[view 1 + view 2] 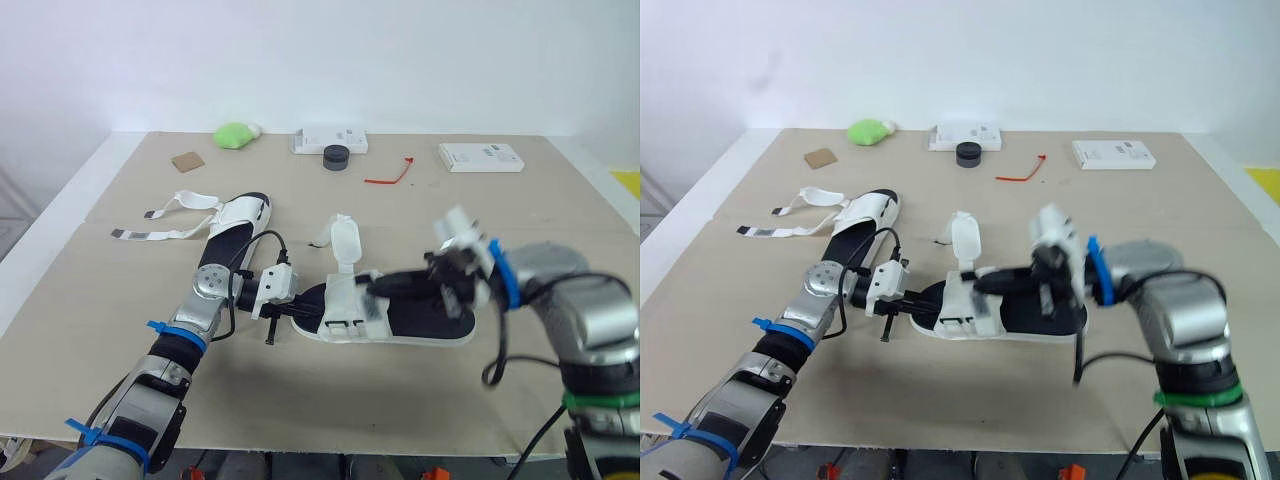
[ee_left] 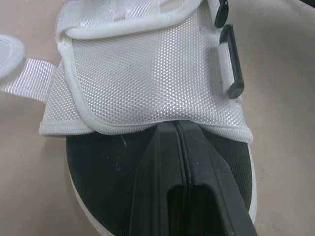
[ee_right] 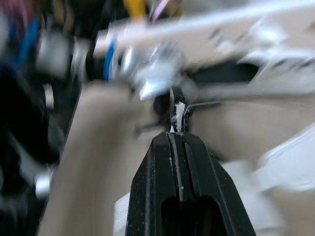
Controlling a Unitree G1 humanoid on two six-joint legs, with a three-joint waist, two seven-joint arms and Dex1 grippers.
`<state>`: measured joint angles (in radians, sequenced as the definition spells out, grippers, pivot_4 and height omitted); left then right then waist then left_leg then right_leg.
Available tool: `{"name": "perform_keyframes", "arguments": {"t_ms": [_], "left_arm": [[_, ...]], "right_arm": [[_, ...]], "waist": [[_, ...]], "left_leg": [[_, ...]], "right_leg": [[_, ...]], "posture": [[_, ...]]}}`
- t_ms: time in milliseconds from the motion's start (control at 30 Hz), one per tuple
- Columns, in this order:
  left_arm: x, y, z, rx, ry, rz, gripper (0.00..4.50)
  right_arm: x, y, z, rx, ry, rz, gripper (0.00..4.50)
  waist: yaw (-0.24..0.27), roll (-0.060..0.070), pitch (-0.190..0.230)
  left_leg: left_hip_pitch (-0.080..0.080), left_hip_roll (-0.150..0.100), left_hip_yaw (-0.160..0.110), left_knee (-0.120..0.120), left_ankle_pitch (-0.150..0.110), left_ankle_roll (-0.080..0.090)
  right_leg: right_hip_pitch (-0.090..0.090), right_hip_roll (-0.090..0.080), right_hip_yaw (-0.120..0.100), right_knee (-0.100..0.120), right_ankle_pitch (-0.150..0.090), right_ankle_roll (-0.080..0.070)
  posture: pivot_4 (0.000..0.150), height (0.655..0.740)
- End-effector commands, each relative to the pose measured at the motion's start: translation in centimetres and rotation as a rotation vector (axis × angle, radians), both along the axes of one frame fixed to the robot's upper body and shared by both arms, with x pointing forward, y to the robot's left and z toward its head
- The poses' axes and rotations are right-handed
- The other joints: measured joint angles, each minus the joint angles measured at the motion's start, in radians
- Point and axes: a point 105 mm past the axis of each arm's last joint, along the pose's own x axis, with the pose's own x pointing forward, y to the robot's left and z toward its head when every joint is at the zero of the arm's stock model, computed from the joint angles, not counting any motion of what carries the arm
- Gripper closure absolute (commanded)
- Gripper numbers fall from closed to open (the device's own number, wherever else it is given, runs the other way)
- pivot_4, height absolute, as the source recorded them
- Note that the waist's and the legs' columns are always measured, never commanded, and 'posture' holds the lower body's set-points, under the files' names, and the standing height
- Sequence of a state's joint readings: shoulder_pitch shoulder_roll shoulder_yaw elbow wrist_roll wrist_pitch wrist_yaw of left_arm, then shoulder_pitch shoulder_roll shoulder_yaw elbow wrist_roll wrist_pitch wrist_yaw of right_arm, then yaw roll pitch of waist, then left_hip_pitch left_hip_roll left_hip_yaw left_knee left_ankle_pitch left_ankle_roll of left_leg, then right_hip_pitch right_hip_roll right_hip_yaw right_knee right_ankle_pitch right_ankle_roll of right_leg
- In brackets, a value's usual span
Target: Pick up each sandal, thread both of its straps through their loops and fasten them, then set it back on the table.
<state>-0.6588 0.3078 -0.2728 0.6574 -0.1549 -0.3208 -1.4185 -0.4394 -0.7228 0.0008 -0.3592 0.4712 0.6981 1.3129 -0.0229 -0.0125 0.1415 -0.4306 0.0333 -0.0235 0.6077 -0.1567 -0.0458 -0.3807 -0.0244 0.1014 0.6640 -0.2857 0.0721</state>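
A white sandal with a black insole [image 1: 425, 318] lies at the middle of the table, one strap [image 1: 345, 240] standing upright. At its toe end, my left gripper [image 1: 303, 300] is shut with its tips at the edge of the white mesh upper [image 2: 147, 73], above the insole. My right gripper [image 1: 447, 285] hovers over the heel end. It is shut, with a thin white strap piece [image 3: 177, 110] showing at its tips. The second sandal [image 1: 238, 222] lies to the back left, its straps [image 1: 160, 232] spread flat on the table.
Along the back of the table [image 1: 300, 390] lie a green lump [image 1: 235, 134], a white box [image 1: 330, 140] with a black round cap [image 1: 336, 157] in front, a red tie [image 1: 390, 176], another white box [image 1: 481, 157] and a brown card [image 1: 187, 160].
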Motion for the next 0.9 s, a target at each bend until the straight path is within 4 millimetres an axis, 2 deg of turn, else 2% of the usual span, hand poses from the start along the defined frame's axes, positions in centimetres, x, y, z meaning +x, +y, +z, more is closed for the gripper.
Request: {"name": "perform_keyframes", "arguments": {"t_ms": [33,200,333,467,600,733,767,800,900], "left_arm": [[-2.1,0.6,-5.3,0.178,0.152,-0.033,4.50],[-2.1,0.6,-5.3,0.180,0.152,-0.038,4.50],[-2.0,0.6,-5.3,0.182,0.152,-0.039,4.50],[-2.1,0.6,-5.4,0.184,0.153,-0.038,4.50],[-2.1,0.6,-5.5,0.185,0.154,-0.038,4.50],[-2.1,0.7,-5.5,0.186,0.155,-0.039,4.50],[-2.1,0.7,-5.5,0.187,0.155,-0.039,4.50],[-2.1,0.7,-5.6,0.187,0.156,-0.039,4.50],[-2.0,0.6,-5.6,0.190,0.156,-0.039,4.50]], "right_arm": [[-0.8,0.3,-0.3,-0.096,-0.197,0.022,4.47],[-1.2,0.3,-1.0,-0.159,-0.282,0.044,4.47],[-3.9,0.0,-1.5,-0.251,-0.308,0.166,4.47],[-5.3,0.4,-2.4,-0.331,-0.342,0.228,4.47],[-6.6,-0.2,-3.8,-0.426,-0.310,0.290,3.18],[-6.9,-0.9,-4.3,-0.477,-0.304,0.286,1.20],[-6.9,-1.1,-4.2,-0.479,-0.304,0.276,0.55],[-6.9,-1.3,-4.1,-0.481,-0.284,0.269,0.15],[-7.1,-2.6,-3.2,-0.465,-0.152,0.218,0.15]], "waist": [[0.000,0.000,0.000],[0.000,-0.002,0.001],[0.002,-0.003,0.000],[0.002,-0.004,0.001],[0.002,-0.006,0.002],[0.002,-0.007,0.002],[0.002,-0.007,0.002],[0.002,-0.007,0.002],[0.002,-0.007,0.002]], "left_leg": [[0.000,0.000,0.000,0.000,0.000,0.000],[0.001,-0.001,0.000,0.001,0.000,0.000],[0.000,-0.002,-0.004,0.000,0.000,0.000],[0.002,-0.002,-0.006,0.000,0.000,0.000],[0.006,-0.002,-0.007,0.000,-0.001,-0.002],[0.006,-0.003,-0.006,0.000,-0.002,-0.003],[0.006,-0.003,-0.006,0.000,-0.002,-0.002],[0.006,-0.003,-0.007,0.000,-0.002,-0.002],[0.006,-0.003,-0.007,0.000,-0.002,-0.002]], "right_leg": [[0.000,0.000,0.000,0.000,0.000,0.000],[-0.001,-0.001,0.000,-0.001,0.000,0.000],[0.000,-0.001,-0.001,-0.001,-0.003,-0.001],[0.007,-0.001,-0.003,-0.001,-0.004,-0.002],[0.007,-0.001,-0.004,-0.001,-0.007,-0.003],[0.007,-0.002,-0.004,-0.001,-0.007,-0.003],[0.007,-0.002,-0.004,-0.001,-0.007,-0.003],[0.007,-0.002,-0.004,-0.001,-0.007,-0.003],[0.008,-0.002,-0.004,-0.001,-0.007,-0.003]], "posture": [[0.150,0.7400],[0.150,0.7400],[0.150,0.7400],[0.150,0.7400],[0.150,0.7400],[0.150,0.7400],[0.150,0.7400],[0.150,0.7400],[0.150,0.7400]]}}
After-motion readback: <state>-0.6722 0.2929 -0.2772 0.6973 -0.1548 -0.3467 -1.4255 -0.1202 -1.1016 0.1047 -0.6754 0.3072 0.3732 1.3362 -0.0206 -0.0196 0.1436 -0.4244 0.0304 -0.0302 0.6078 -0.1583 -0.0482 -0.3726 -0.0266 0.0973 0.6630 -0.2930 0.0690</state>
